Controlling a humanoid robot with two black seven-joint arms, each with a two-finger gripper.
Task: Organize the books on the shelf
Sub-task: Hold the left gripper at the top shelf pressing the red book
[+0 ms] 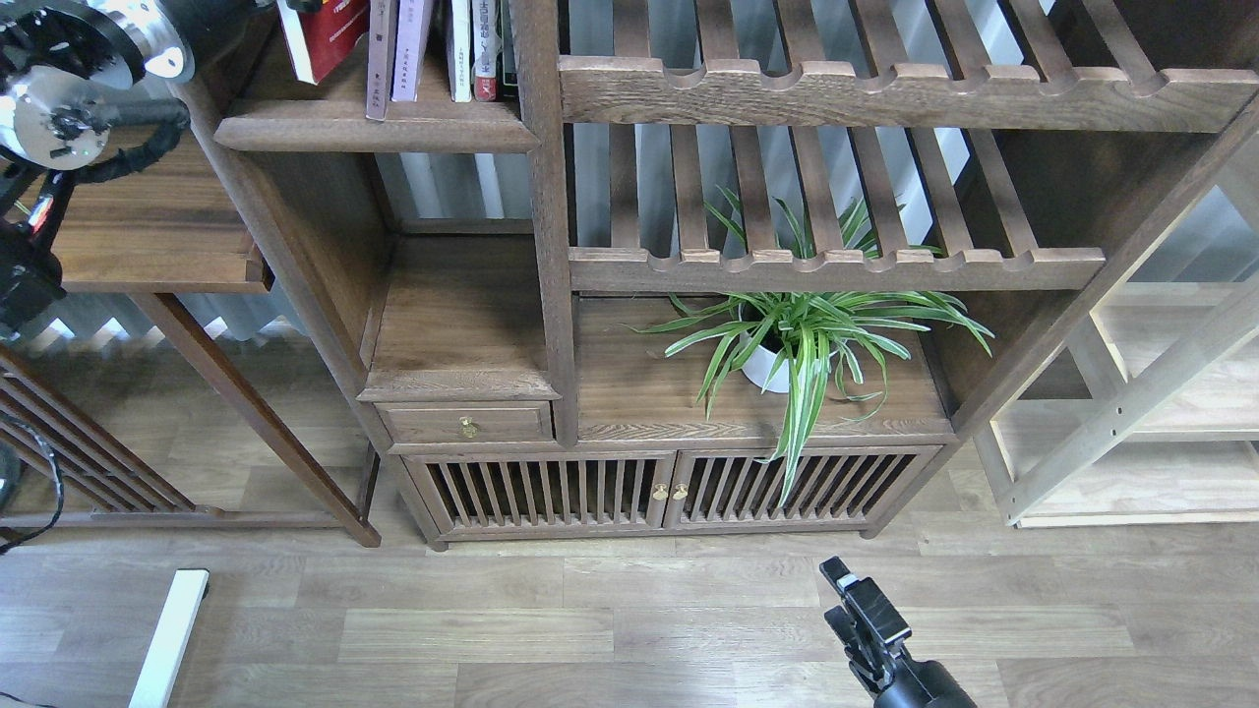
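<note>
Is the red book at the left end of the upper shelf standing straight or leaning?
Leaning. The red book tilts, its bottom edge raised off the shelf at the left, while the thin books beside it stand upright.

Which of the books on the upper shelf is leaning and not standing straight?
The red book at the left end of the row leans, its bottom edge out to the left. The thin volumes to its right stand upright on the shelf.
</note>
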